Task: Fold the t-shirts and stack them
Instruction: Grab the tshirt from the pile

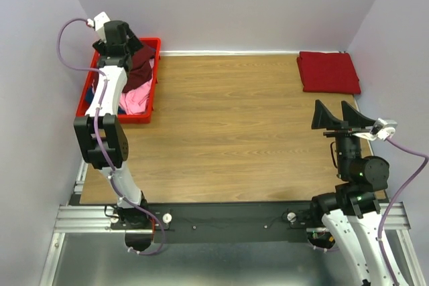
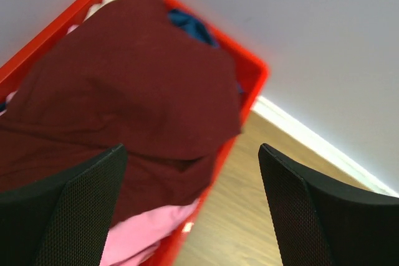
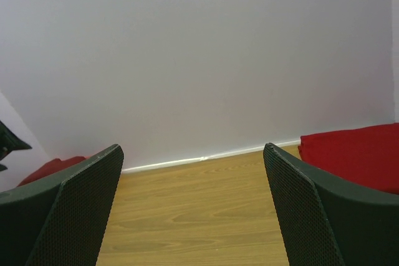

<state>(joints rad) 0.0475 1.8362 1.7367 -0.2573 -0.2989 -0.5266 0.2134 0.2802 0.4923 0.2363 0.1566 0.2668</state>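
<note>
Hanging over the red box (image 2: 252, 70), the left pincer (image 2: 190, 149) is closing from wide open, empty; the dark red shirt (image 2: 124, 91) on top should be pinched at one edge and lifted slowly; the right pincer (image 1: 332, 105) is being held open near the folded red shirt (image 1: 328, 72); no writing is being shown.

- Open across bare table (image 1: 228, 132), between crate (image 1: 155, 82) and red shirt (image 1: 328, 72).
- Heaped full inside crate, maroon shirt (image 2: 124, 85) topmost; wall (image 1: 228, 5) close behind.
</note>
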